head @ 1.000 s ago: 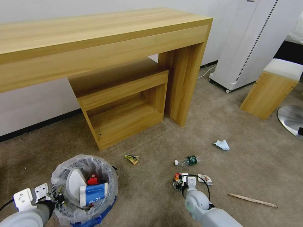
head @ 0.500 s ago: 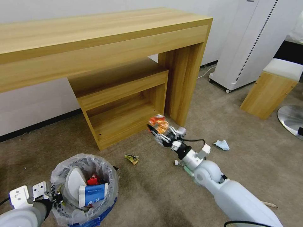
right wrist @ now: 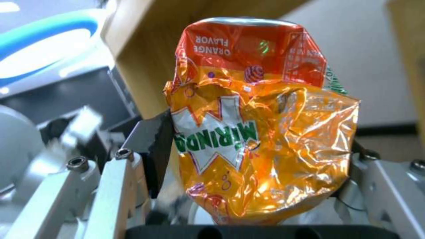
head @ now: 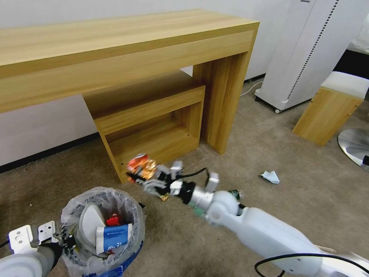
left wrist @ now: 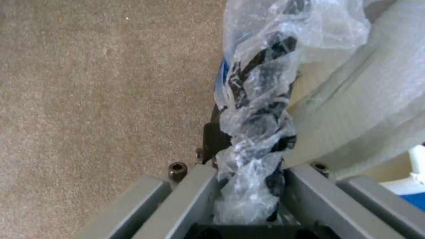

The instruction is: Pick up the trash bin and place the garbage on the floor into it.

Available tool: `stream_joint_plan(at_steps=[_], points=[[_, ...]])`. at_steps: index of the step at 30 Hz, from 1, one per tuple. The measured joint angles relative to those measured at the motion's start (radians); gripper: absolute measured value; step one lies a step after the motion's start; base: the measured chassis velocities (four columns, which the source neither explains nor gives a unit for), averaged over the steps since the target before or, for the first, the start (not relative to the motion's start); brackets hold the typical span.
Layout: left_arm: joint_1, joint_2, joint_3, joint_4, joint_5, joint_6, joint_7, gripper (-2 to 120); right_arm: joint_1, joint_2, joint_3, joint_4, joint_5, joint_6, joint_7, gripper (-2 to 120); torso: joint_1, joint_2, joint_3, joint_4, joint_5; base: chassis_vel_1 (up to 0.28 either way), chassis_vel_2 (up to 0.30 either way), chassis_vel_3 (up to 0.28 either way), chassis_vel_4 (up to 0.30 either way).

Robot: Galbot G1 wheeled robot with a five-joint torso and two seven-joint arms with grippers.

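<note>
The blue trash bin [head: 115, 265], lined with a clear bag, sits at the lower left and holds a white slipper [head: 90, 221] and a blue-white wrapper [head: 113, 236]. My left gripper [head: 67, 241] is shut on its bagged rim [left wrist: 254, 139]. My right gripper [head: 148, 177] hangs in the air just beyond the bin, shut on a crumpled orange wrapper [head: 140, 164] [right wrist: 257, 139]. Garbage lies on the beige floor [head: 292, 154]: a white tissue [head: 270, 176], a green-labelled bottle [head: 234, 193] mostly behind my right arm, and a small yellow-green wrapper [head: 164, 197] under the gripper.
A long wooden desk [head: 127, 42] with a low open shelf unit [head: 153, 115] stands close behind the bin. At the right are a white wheeled cabinet [head: 307, 54], a wooden stool [head: 330, 109] and a chrome chair base [head: 355, 144].
My right gripper lifted the orange wrapper off the floor and swung it left toward the bin. The left gripper and the bin have hardly moved.
</note>
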Motion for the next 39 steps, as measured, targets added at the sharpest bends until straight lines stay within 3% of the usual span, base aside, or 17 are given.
stream_joint_plan(at_steps=[7,14,17,20,31,34,39], points=[[0.003,-0.019,0.003,0.000,0.012,0.000,0.000,0,0.018,0.049,-0.098,-0.033,-0.028,-0.013,0.038,60,0.000,0.000,0.000,0.0001,0.0002,0.000,0.000,0.000,0.000],[-0.001,-0.029,0.007,0.000,0.017,-0.001,0.000,0,0.028,0.058,-0.117,-0.021,-0.039,-0.023,0.109,80,0.000,0.000,0.000,-0.0002,0.0002,0.000,0.000,0.000,0.000],[0.000,-0.030,0.005,0.000,0.018,-0.001,0.001,0,0.033,0.063,-0.111,-0.011,-0.034,-0.025,0.113,95,0.000,0.000,0.000,-0.0001,0.0002,0.000,0.000,0.000,0.000],[0.001,-0.029,0.005,0.000,0.019,-0.001,0.001,0,0.033,0.064,-0.108,-0.007,-0.034,-0.026,0.113,100,0.000,0.000,0.000,-0.0001,0.0003,0.000,0.000,0.000,0.000],[0.001,-0.045,0.010,0.001,0.033,-0.001,0.002,0,0.013,0.068,-0.103,-0.013,-0.054,-0.027,0.125,100,0.000,0.000,0.000,0.0000,0.0003,0.000,0.000,0.000,0.000],[0.003,-0.046,0.009,0.001,0.034,-0.001,0.004,0,0.004,0.073,-0.066,-0.007,-0.067,-0.025,0.134,100,0.000,0.000,0.000,-0.0001,0.0003,0.000,0.000,0.000,0.000],[0.004,-0.035,0.001,0.001,0.027,-0.001,0.004,0,-0.016,0.088,0.119,-0.017,-0.113,-0.020,0.216,100,0.000,0.000,0.000,0.0004,0.0005,0.000,0.000,0.000,0.000]])
